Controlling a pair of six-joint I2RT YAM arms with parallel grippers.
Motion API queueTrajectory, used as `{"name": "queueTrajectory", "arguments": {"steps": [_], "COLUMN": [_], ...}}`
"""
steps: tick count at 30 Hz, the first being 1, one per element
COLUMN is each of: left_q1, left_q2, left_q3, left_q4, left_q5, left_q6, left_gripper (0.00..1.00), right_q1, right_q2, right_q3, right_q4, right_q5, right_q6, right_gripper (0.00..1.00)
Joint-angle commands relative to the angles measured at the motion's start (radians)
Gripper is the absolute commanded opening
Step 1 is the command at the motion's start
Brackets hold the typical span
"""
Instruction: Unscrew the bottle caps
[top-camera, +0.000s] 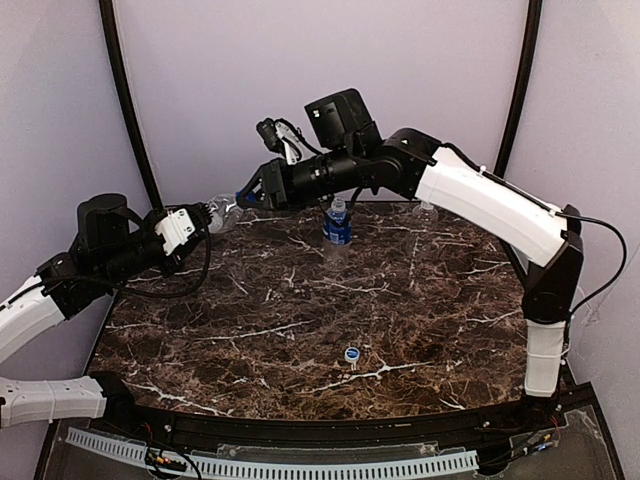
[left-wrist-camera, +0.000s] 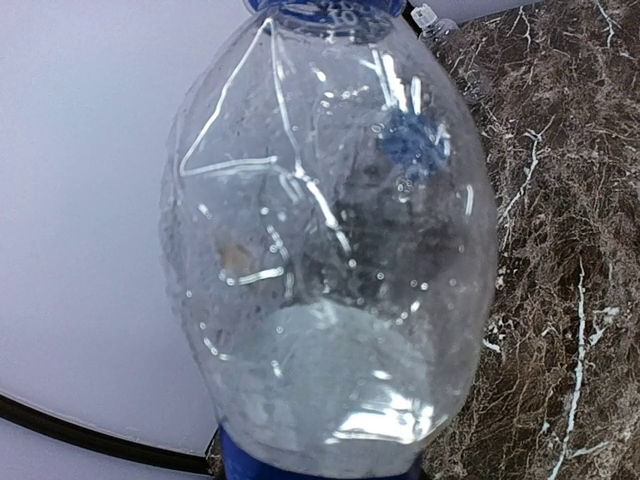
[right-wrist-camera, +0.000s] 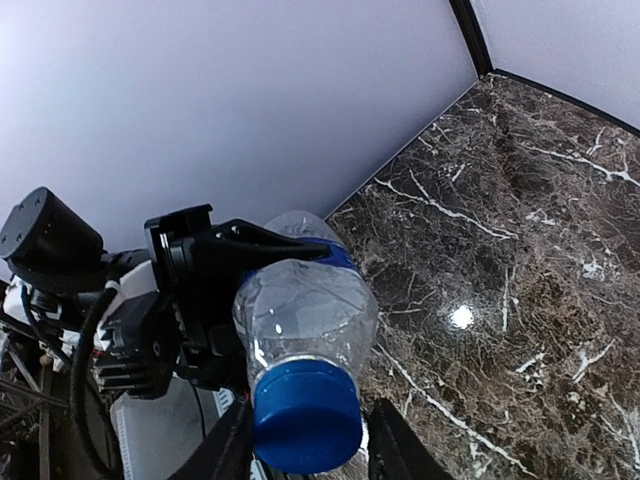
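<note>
A clear bottle (right-wrist-camera: 305, 310) with a blue label is held tilted in the air over the table's back left, my left gripper (top-camera: 200, 222) shut on its body. It fills the left wrist view as the bottle (left-wrist-camera: 330, 250). Its blue cap (right-wrist-camera: 305, 415) points at my right gripper (right-wrist-camera: 305, 450), which is open. The left fingertip (right-wrist-camera: 228, 450) lies against the cap, while the right fingertip (right-wrist-camera: 400, 448) stands a narrow gap away. A second labelled bottle (top-camera: 338, 222) stands upright at the back centre. A plain bottle (top-camera: 425, 212) stands further right. A loose blue cap (top-camera: 352, 354) lies near the front.
The dark marble table (top-camera: 420, 300) carries the two standing bottles and the loose cap. Pale walls enclose the back and sides, and my right arm (top-camera: 480, 200) stretches across the back of the table.
</note>
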Motion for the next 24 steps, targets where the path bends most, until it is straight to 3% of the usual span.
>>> {"name": "queueTrajectory", "arguments": {"steps": [1,5,8,10,12,14,16,18,20,24], "left_q1": [-0.009,-0.009,-0.009,-0.009,-0.009,-0.009,-0.009,-0.009,-0.009,-0.012], "left_q2": [-0.002,-0.002,-0.004,-0.007,-0.010,-0.012,-0.005,0.009,0.018,0.013], "left_q3": [-0.011,-0.018,-0.019,-0.017,-0.010,0.009,0.039,0.066,0.081,0.076], "left_q4": [0.022,0.021,0.018,0.005,-0.034,-0.118,-0.241,-0.357,-0.429,-0.437], "left_q5": [0.019,0.020,0.027,0.035,0.078,0.172,0.329,0.571,0.694,0.696], "left_q6": [0.005,0.009,0.002,-0.003,-0.015,-0.032,-0.053,-0.086,-0.120,-0.140], "left_gripper": [0.29,0.29,0.29,0.29,0.28,0.28,0.28,0.28,0.28,0.28], "right_q1": [-0.007,-0.009,-0.009,-0.007,0.013,0.072,0.161,0.217,0.262,0.344], "right_q2": [0.008,0.017,0.018,0.011,-0.023,-0.082,-0.160,-0.229,-0.285,-0.353], "right_q3": [0.026,0.028,0.023,0.014,-0.012,-0.084,-0.201,-0.311,-0.411,-0.597], "right_q4": [0.041,0.046,0.050,0.062,0.061,0.037,0.036,0.049,0.061,0.167], "right_q5": [-0.028,-0.055,-0.088,-0.160,-0.212,-0.167,-0.127,-0.132,-0.126,0.100], "right_q6": [0.005,-0.007,-0.047,-0.146,-0.334,-0.615,-0.891,-1.123,-1.350,-1.723], "right_gripper": [0.33,0.21,0.00,0.00,0.00,0.00,0.00,0.00,0.00,0.00]}}
